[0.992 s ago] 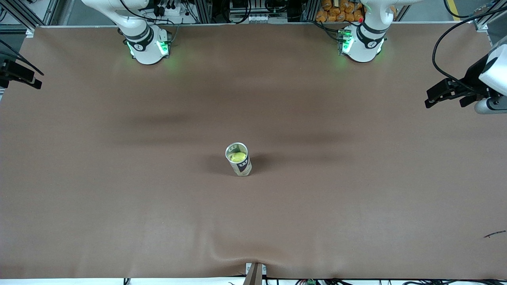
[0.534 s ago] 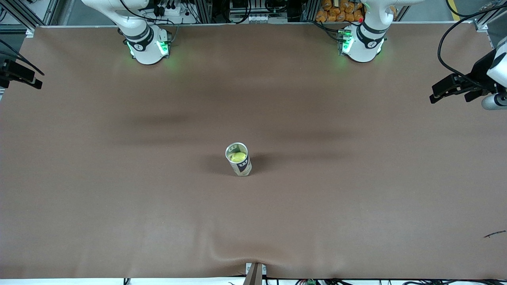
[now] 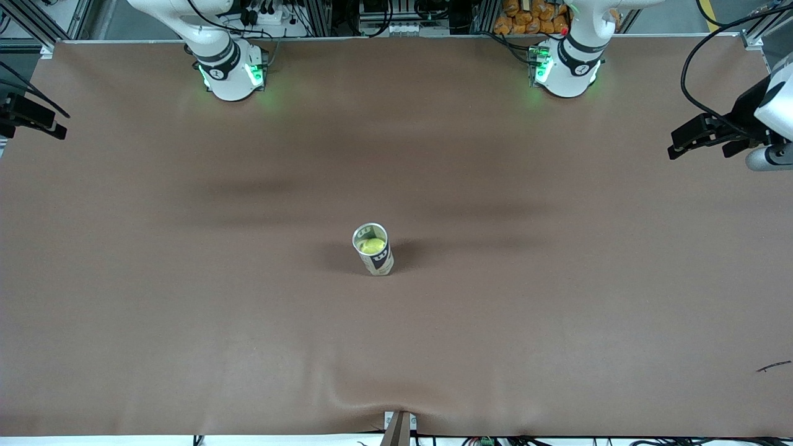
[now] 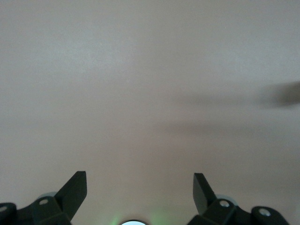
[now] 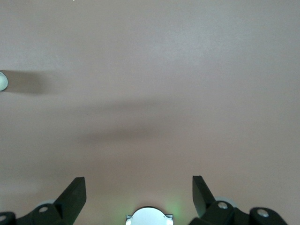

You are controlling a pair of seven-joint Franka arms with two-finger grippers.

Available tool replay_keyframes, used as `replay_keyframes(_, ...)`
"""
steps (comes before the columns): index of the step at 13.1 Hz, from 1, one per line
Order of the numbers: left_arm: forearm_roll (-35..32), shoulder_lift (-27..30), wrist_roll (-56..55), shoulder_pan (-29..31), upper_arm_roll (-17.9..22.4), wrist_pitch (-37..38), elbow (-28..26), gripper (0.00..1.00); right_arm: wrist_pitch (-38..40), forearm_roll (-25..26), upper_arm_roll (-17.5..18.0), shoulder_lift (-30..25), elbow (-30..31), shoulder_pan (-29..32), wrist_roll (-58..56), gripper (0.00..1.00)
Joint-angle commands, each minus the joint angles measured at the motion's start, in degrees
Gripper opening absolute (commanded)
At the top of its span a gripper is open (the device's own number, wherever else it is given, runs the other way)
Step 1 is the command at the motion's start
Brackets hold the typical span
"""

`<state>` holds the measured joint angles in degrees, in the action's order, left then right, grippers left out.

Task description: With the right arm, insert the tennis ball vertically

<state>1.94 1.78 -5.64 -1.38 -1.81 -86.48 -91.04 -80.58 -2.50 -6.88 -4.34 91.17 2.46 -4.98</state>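
Note:
A tennis-ball can (image 3: pixel 374 249) stands upright in the middle of the brown table (image 3: pixel 557 297). Its top is open and a yellow-green tennis ball (image 3: pixel 372 245) sits inside it. My right gripper (image 3: pixel 59 124) is open and empty, up over the table's edge at the right arm's end, far from the can. In the right wrist view (image 5: pixel 139 183) its fingers (image 5: pixel 75 192) stand wide apart over bare table, with a pale round edge of the can (image 5: pixel 2 80) just showing. My left gripper (image 3: pixel 697 145) is open and empty over the left arm's end; its wrist view (image 4: pixel 139 180) shows bare table.
The two arm bases (image 3: pixel 229 71) (image 3: pixel 567 68) stand along the table edge farthest from the front camera. A small dark scrap (image 3: pixel 773 367) lies near the front corner at the left arm's end. A clamp (image 3: pixel 399 427) sits at the near edge.
My left gripper has barely moved at the left arm's end of the table. The can, the ball and the right gripper have not moved.

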Motion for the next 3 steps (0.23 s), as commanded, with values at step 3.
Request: replay_keyframes(3,-1.15,0.77,0.19,0.06,-0.21,1.13,0.25,1.0,0.25,-1.11,0.55,0.3,-0.82,0.53,0.5,1.0)
